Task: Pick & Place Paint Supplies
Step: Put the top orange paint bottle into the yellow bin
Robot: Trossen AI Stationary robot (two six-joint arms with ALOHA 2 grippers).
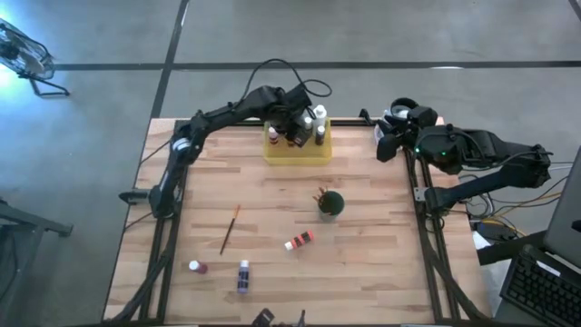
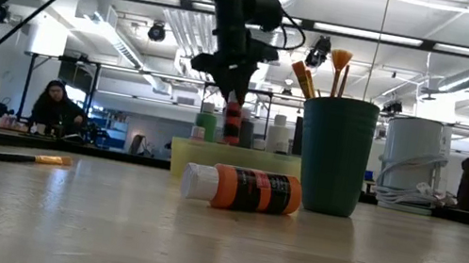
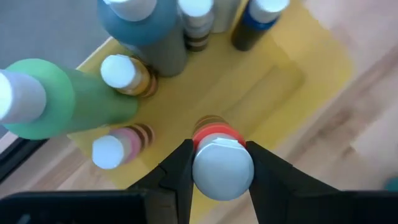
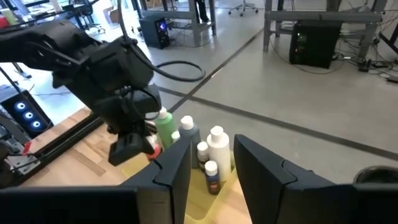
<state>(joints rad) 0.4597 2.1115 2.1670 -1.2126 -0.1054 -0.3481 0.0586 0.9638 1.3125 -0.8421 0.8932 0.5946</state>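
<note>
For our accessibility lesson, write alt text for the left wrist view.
The left gripper holds a white-capped red paint bottle upright above a yellow tray. The tray already holds green, blue and smaller bottles.

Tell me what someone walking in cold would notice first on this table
First, the left end effector over the yellow tray at the table's far edge, its fingers clamped on a red paint bottle above the bottles already standing there. Next, the dark green cup near the table's middle with brushes sticking up, and an orange bottle lying on its side close by. The right end effector waits open at the far right corner.
</note>
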